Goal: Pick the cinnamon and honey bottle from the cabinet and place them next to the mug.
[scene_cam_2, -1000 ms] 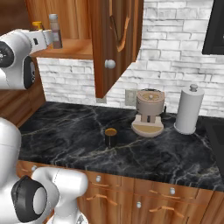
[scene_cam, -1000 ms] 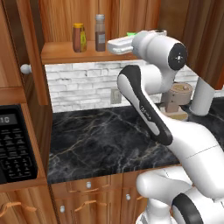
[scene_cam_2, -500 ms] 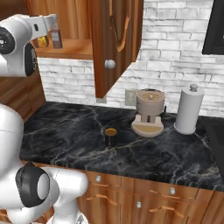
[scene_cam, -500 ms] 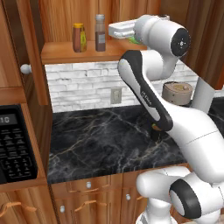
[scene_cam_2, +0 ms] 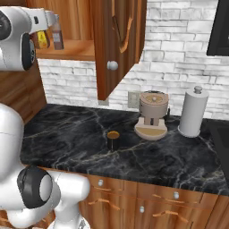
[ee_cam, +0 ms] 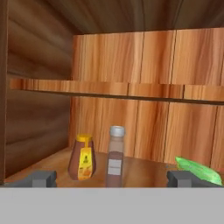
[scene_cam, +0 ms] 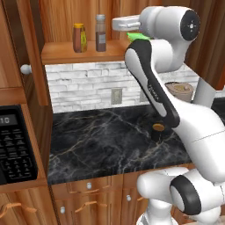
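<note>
The cabinet [scene_cam: 83, 53] is open. On its shelf the short amber honey bottle [scene_cam: 79, 38] stands left of the tall grey-capped cinnamon [scene_cam: 100, 39]. My gripper [scene_cam: 114, 23] hovers open just in front of the cinnamon, level with its cap and apart from it. In the hand view the honey bottle [ee_cam: 83, 157] and cinnamon [ee_cam: 115, 156] stand ahead on the shelf, the cinnamon between my wide-spread fingertips [ee_cam: 42, 178]. The right base view shows the gripper [scene_cam_2: 54, 19] in front of the cinnamon [scene_cam_2: 57, 34] and honey bottle [scene_cam_2: 42, 39]. The dark mug [scene_cam_2: 113, 140] sits on the black counter [scene_cam: 105, 140], also mug [scene_cam: 157, 131].
A green packet [ee_cam: 197, 170] lies on the shelf right of the cinnamon. The cabinet door [scene_cam_2: 118, 44] hangs open over the counter. A beige coffee machine [scene_cam_2: 153, 114] and paper towel roll [scene_cam_2: 193, 112] stand right of the mug. A microwave [scene_cam: 16, 149] sits at the left.
The arm has lifted the hand a little, still at the bottles' level at the cabinet opening. The jaws stayed open; the bottles and mug have not moved.
</note>
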